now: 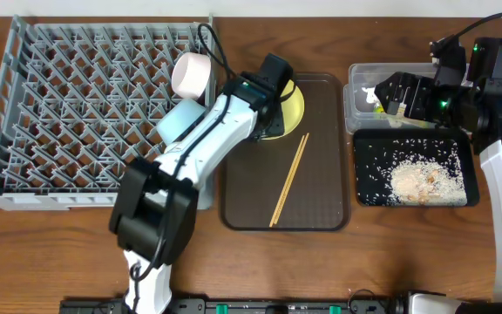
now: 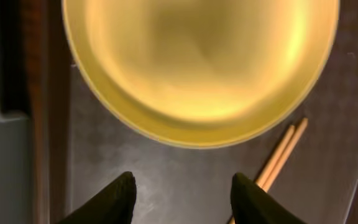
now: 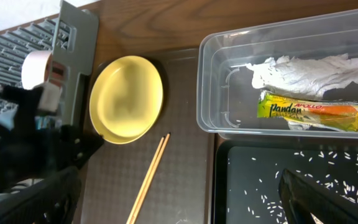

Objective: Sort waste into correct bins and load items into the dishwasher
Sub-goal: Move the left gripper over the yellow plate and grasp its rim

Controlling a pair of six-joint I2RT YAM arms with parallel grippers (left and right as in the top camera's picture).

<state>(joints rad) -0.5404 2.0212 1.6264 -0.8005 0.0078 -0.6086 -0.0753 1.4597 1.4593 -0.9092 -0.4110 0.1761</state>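
The yellow plate lies on the brown serving tray, with two chopsticks beside it. My left gripper hovers over the plate's near edge; in its wrist view it is open and empty, with the plate ahead and the chopsticks to the right. My right gripper is open and empty above the bins. The clear tub holds the wrapper and white paper. The black tray holds rice scraps. The white bowl is out of view.
The grey dish rack fills the left side, with a cream cup and a light blue bowl at its right edge. My left arm stretches across the rack's front right corner. Bare wood lies along the front.
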